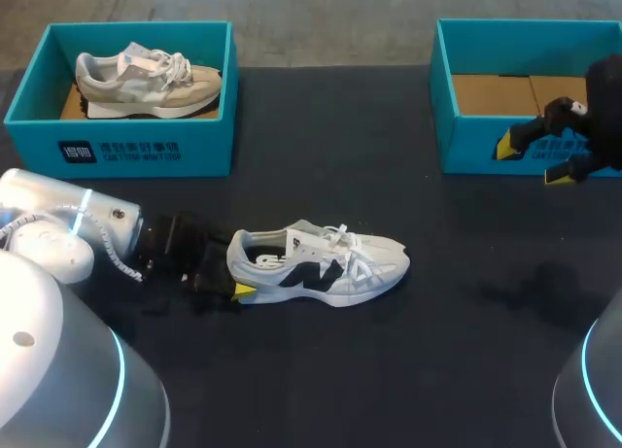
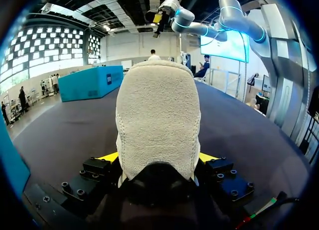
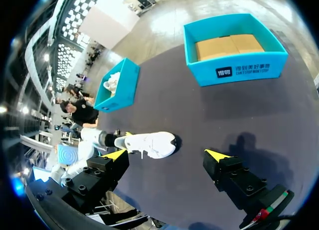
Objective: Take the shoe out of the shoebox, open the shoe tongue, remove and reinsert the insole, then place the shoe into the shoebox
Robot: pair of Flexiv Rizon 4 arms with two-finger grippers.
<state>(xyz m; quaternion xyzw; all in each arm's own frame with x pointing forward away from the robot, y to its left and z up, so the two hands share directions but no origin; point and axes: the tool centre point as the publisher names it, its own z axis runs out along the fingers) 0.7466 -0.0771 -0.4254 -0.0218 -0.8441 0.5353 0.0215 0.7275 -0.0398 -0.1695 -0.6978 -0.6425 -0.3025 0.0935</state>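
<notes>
White mesh sneaker with navy panels [image 1: 321,265] sits on the black surface [image 1: 321,370] in the head view, outside the empty teal shoebox [image 1: 466,147], our left end effector [image 1: 236,275] at its heel. Left wrist view: it clamps the heel from both sides. Right wrist view: our right end effector [image 3: 165,154] gapes, holding nothing. We judge tongue-opening is next, needing that free arm at the laces.

The near shoe [image 1: 374,263] is white with black markings, the far shoe [image 1: 146,84] beige; left shoebox [image 1: 204,142] and right shoebox [image 1: 466,147] teal; tabletop [image 1: 340,370] black.
</notes>
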